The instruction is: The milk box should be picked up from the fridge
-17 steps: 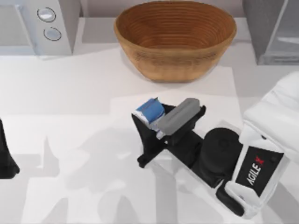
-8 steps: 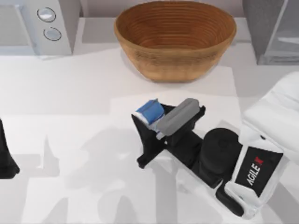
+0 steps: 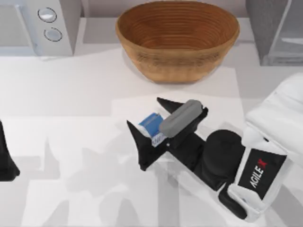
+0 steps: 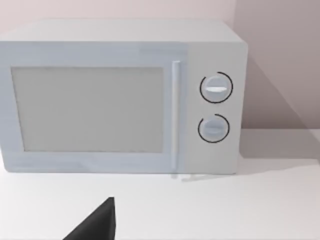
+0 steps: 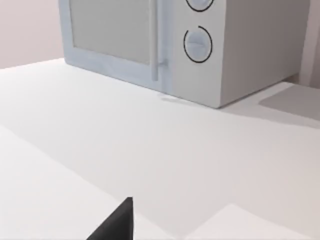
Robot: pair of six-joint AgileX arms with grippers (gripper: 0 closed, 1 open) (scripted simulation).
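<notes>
Right gripper (image 3: 150, 124), fingers spread about the milk box (image 3: 152, 126) at mid-table (image 3: 71, 104), well apart from the fridge (image 3: 274, 28); removal seems done; left arm parked at left edge.

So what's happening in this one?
The right gripper is over the middle of the table, in front of the woven basket. Its fingers are spread, with the blue-and-white milk box between them rather than clamped. The fridge stands at the far right corner, well away from the carton. The left arm sits parked at the left edge, its wrist camera facing the white microwave.
</notes>
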